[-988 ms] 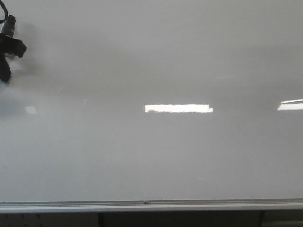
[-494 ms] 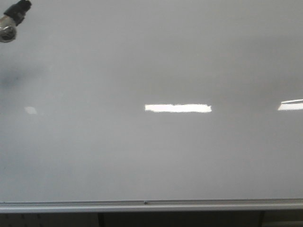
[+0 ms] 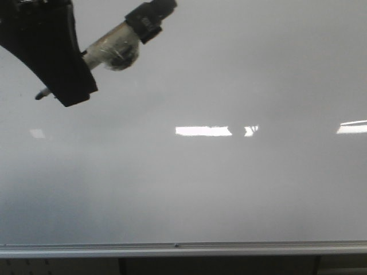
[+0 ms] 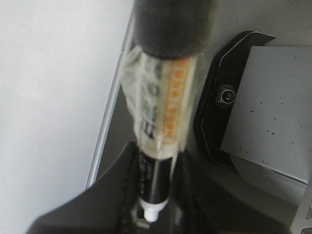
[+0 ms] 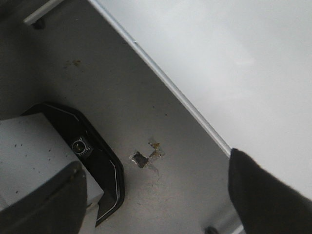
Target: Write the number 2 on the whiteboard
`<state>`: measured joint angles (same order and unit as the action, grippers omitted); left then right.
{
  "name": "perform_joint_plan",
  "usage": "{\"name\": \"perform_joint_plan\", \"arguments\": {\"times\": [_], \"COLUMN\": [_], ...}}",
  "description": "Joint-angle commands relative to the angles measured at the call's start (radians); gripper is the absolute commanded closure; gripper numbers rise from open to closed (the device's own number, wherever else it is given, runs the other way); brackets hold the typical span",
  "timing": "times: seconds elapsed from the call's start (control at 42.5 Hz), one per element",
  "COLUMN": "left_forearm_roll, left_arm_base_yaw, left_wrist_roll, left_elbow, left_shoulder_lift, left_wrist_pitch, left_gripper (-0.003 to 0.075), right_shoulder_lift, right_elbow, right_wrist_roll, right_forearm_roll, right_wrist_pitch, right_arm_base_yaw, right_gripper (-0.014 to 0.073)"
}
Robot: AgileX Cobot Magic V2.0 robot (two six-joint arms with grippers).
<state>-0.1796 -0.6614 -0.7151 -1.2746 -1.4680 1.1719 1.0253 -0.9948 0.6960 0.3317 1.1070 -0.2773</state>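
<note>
Left gripper [image 3: 54, 69] clamped on a marker [image 3: 112, 48], barrel pinched between the dark fingers [image 4: 122, 195] as seen from the left wrist, tape and an orange label wrapped round the middle, a black foam sleeve over the far end. In the front view, long axis tilted: writing tip [image 3: 39, 95] poking out just below and to the gripper's left side, capped or padded end rising up and away to its right. Tip apparently not yet touching the whiteboard [image 3: 229, 189], though contact hard to judge from here. No number 2 anywhere on the board; only bright reflections [image 3: 203, 131] well away to the gripper's right. Right gripper [image 5: 156, 195] spread wide, holding nothing, hanging over the grey floor just beside the board's metal edge rail [image 5: 165, 83]. For the step in hand, probably best to bring the tip onto the surface gently, keep pressure light and even so the taped barrel does not slip in the jaws, then lead with the curved top, sweep down diagonally, and finish with a flat base stroke without lifting.
</note>
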Motion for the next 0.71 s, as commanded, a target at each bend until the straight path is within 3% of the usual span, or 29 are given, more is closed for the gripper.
{"name": "perform_joint_plan", "arguments": {"times": [0.0, 0.306, 0.682], "left_forearm_roll": [-0.024, -0.024, -0.039], "left_arm_base_yaw": [-0.067, -0.23, -0.305], "left_wrist_roll": [-0.011, -0.011, 0.001], "left_elbow": [-0.033, -0.033, -0.033], "left_shoulder_lift": [0.042, 0.042, 0.042], "left_wrist_pitch": [-0.035, -0.086, -0.129], "left_gripper": [0.0741, 0.0741, 0.0741], "right_shoulder_lift": [0.012, 0.029, 0.029], "right_elbow": [-0.048, -0.082, -0.082], "right_wrist_roll": [0.104, 0.303, 0.322], "right_forearm_roll": [0.063, 0.228, 0.266], "right_wrist_pitch": [-0.023, -0.089, -0.108], "right_arm_base_yaw": [-0.062, -0.233, -0.31], "right_gripper": [-0.0019, -0.0019, -0.0017]}}
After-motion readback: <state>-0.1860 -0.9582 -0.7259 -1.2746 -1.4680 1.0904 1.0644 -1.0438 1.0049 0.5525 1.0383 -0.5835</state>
